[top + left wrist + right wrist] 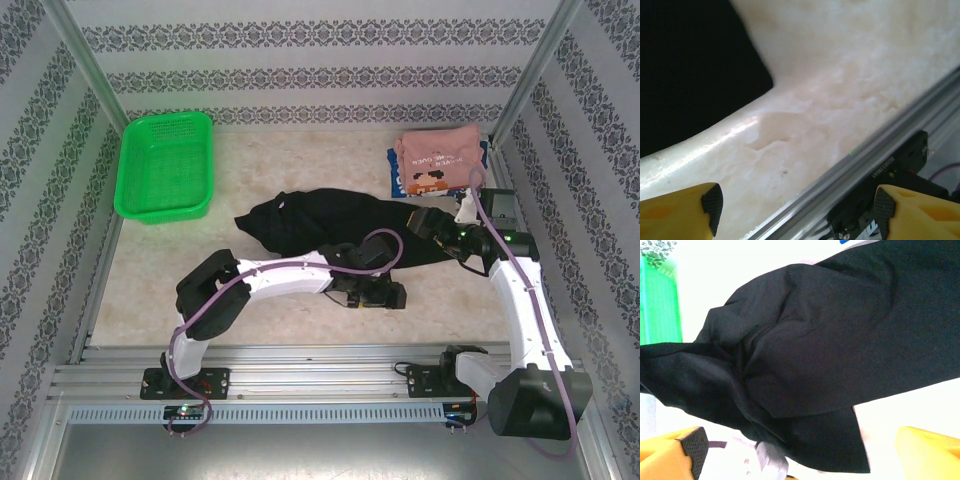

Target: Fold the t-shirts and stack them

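Note:
The black t-shirt (320, 222) lies crumpled in the middle of the table. A pink t-shirt (440, 150) sits folded on a blue t-shirt (405, 182) at the back right. My left gripper (380, 294) hangs just in front of the black shirt's near edge. In the left wrist view it (797, 212) is open over bare table, with the black cloth (690, 70) off to the upper left. My right gripper (428, 222) hovers at the shirt's right end. In the right wrist view it (797, 455) is open above the black folds (810, 350), apart from them.
A green mesh basket (165, 165) stands at the back left, and its green wall (660, 305) shows in the right wrist view. The metal rail (875, 150) runs along the table's near edge, close to the left gripper. Patterned walls close in the sides and back.

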Robot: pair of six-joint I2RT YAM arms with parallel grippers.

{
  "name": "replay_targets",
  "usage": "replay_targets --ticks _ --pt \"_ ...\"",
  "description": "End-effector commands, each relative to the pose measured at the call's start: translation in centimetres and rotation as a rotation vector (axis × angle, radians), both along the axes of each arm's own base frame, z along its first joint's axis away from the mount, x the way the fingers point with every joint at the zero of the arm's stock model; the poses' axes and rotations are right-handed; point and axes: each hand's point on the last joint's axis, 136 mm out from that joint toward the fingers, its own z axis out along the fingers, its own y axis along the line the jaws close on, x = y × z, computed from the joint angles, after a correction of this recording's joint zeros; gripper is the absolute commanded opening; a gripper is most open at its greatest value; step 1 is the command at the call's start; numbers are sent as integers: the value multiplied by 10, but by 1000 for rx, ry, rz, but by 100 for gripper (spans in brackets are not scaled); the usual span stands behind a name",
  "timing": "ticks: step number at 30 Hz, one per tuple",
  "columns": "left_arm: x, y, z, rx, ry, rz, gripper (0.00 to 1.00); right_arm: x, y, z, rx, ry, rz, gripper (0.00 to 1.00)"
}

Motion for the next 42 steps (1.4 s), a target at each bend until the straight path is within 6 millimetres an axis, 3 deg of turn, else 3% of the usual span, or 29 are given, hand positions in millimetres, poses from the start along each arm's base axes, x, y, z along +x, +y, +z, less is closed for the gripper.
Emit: replay_targets --ticks 1,4,11,13,17,27,31,36,40,42 --pt "12 -13 17 -142 87 276 80 2 8 7 -9 -30 49 96" --pt "14 -14 3 -145 137 406 80 3 11 7 -4 -29 58 96" --pt "42 -24 3 -137 98 553 81 -3 21 12 -10 -48 97 96" --pt "43 -29 -3 -152 120 572 81 -6 23 11 -12 -48 105 96" --pt "42 -19 -21 -119 156 632 79 -10 24 15 -37 -61 122 96" --pt "36 -11 -30 -63 170 697 75 -9 25 23 -37 -87 121 96" --pt "36 -3 -48 -17 179 733 64 -10 25 24 -34 -91 120 96" --pt "37 18 -65 36 175 758 31 -10 25 27 -33 -97 111 97" --pt "38 50 -65 69 126 763 5 -12 23 25 -44 -97 106 96" --pt "38 71 -58 86 87 759 0 -12 22 23 -44 -97 102 96"
